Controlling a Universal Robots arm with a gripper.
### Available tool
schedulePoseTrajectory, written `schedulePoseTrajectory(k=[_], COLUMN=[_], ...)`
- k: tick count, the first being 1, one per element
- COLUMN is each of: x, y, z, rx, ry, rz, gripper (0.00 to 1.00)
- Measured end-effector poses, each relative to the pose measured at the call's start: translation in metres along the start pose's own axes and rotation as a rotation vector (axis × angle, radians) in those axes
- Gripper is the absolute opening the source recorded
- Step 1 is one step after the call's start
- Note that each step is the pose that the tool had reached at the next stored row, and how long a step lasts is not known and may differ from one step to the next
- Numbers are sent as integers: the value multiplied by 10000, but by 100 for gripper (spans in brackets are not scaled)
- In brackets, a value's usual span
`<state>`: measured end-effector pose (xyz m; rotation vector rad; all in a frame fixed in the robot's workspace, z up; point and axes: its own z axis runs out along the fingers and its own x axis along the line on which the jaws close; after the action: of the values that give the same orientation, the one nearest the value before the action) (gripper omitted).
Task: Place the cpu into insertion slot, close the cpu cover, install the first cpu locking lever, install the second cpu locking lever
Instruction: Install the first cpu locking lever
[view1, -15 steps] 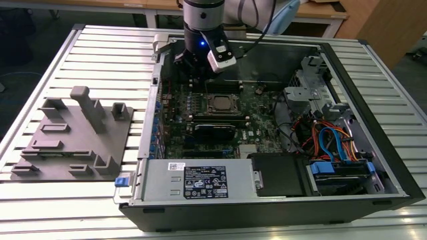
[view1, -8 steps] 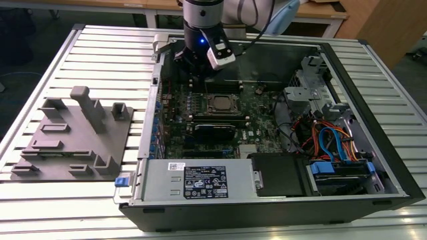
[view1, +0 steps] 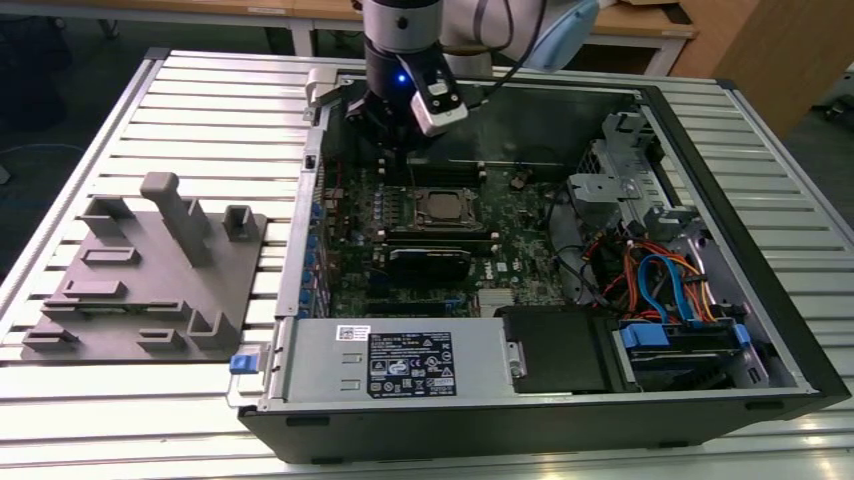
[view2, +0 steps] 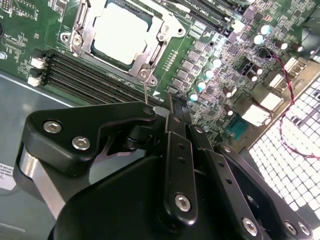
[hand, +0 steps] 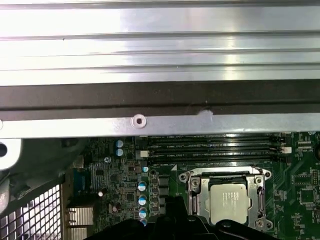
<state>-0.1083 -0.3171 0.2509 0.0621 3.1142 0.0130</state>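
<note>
Claw (view2: 173, 102) pinched shut with nothing in it, hanging over the green board (view2: 177, 55), silver cpu (view2: 122, 32) flat in the insertion slot (view2: 131, 64), grey cpu cover (view2: 167, 35) down around it

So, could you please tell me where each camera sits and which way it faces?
Exterior view: off the arm, raised, looking down into the open computer case; the arm shows above the motherboard.
Second wrist view: on the wrist, looking past the gripper and its black linkage at the cpu.
First wrist view: on the wrist, facing the case wall and memory slots; the gripper's dark body shows.
Shared: all three show the cpu under its cpu cover.
</note>
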Motion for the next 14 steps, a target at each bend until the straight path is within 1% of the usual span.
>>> schedulePoseTrajectory(k=[5, 11, 14], x=[5, 9, 10], y=[26, 97, 116], z=[-15, -20, -20], rx=[-2, -1, 0], ry=[-37, -37, -37], rz=[-1, -1, -1], gripper=[10, 10, 10])
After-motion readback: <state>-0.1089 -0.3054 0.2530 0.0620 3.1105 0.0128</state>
